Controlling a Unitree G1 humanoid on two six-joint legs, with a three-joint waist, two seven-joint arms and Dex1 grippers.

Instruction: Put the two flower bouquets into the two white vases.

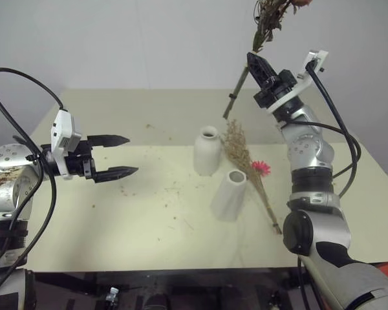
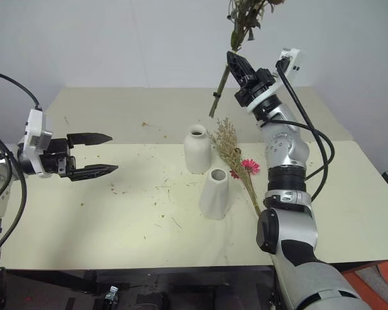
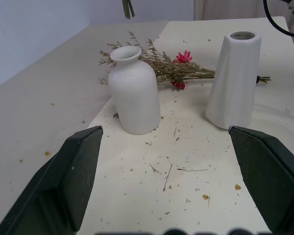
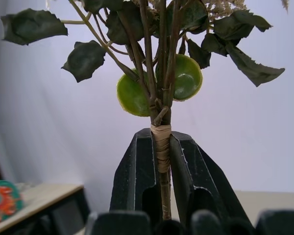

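- Head views: the right end effector point(image 1: 257, 66) is raised high above the far side of the bench point(image 1: 116, 213), its fingers clamped on the stems of the rose bouquet point(image 1: 266, 22). The stem ends hang free below the grip and the foliage points up, which I judge suits lowering the stems into a vase mouth. The bottle-shaped vase point(image 1: 207, 151) and the tapered vase point(image 1: 229, 194) stand upright near each other at mid-bench, both empty. The dried bouquet point(image 1: 246, 161) with its red-pink daisy lies flat just to the right of them, its sprigs close to both. The left end effector point(image 1: 113, 156) hovers with its fingers spread and nothing in them, well apart from the vases; bare bench lies between.
- Left wrist view: the spread fingers point(image 3: 73, 171) frame both vases, with the dried bouquet behind them. The near bench is free apart from scattered plant crumbs.
- Right wrist view: the fingers point(image 4: 132, 181) pinch the rose bouquet at its taped binding, leaves fanning above.
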